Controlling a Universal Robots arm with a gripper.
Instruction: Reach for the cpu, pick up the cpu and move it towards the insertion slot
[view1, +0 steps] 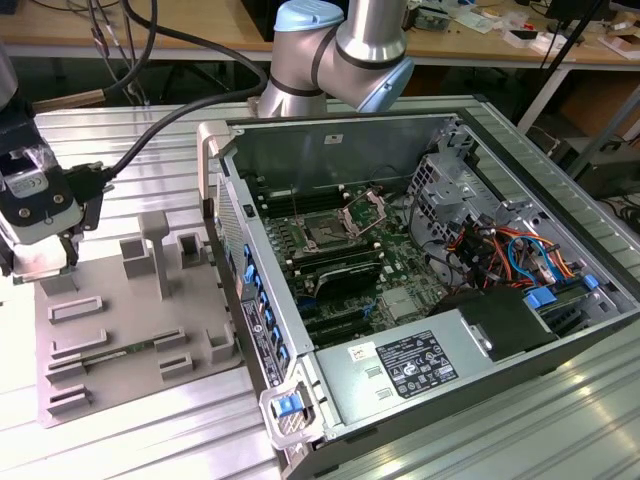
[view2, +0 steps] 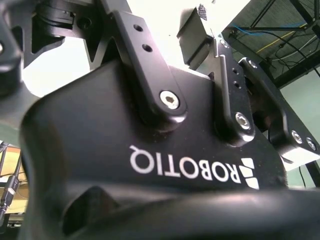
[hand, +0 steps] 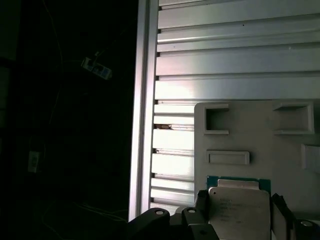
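Observation:
In the first wrist view the cpu, a silvery plate with a thin green rim, sits between the dark fingers of my gripper. The fingers stand against its two sides, so the gripper is shut on it. Under it lies the grey moulded tray. In the exterior view the gripper hangs low over the tray's corner at that view's far left. The insertion slot, a dark square with its silver frame hinged up, lies on the green board inside the open computer case, well to the exterior view's right of the gripper.
The open computer case stands to the exterior view's right of the tray, its near wall between tray and board. Grey upright posts rise from the tray. A black cable runs to the gripper. The ribbed aluminium table's edge lies close by.

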